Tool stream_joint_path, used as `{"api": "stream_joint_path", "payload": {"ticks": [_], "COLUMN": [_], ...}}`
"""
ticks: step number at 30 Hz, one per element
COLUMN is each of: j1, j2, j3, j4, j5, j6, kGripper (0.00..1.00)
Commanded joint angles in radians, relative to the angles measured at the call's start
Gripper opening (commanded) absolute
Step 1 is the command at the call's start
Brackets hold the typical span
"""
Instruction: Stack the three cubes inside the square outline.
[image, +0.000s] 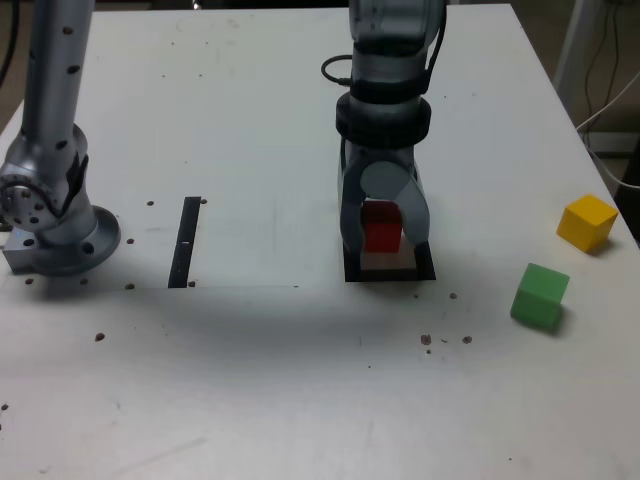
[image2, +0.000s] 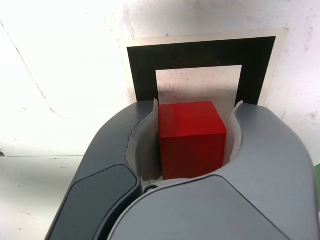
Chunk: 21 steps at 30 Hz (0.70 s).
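red cube (image2: 192, 141) perhaps inside black edges (image2: 200, 56)

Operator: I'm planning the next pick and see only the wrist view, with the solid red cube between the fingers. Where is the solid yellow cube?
Observer: In the exterior view, the solid yellow cube lies at the right, above and right of the solid green cube.

Operator: Any other black tape besides the square outline?

Observer: Yes, a straight black tape strip lies to the exterior view's left of the flat black square outline.
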Motion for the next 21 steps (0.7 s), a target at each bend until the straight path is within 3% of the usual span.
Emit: {"api": "stream_joint_path", "payload": {"ticks": [1, 5, 7, 11, 13, 21], "j1": [-0.002, -0.002, -0.002, -0.002, -0.002, -0.002], "j2": [0.005, 0.011, 0.014, 0.016, 0.015, 0.007], "j3": [0.004, 0.009, 0.012, 0.020, 0.024, 0.034], "j4": [-0.007, -0.014, -0.019, -0.033, -0.040, -0.050], "j5": [-0.003, -0.005, -0.005, -0.005, -0.004, -0.003], "j6": [-0.001, -0.001, 0.000, 0.002, 0.002, 0.003], "kGripper": [0.30, 0.34, 0.48, 0.86, 0.96, 0.99]}}
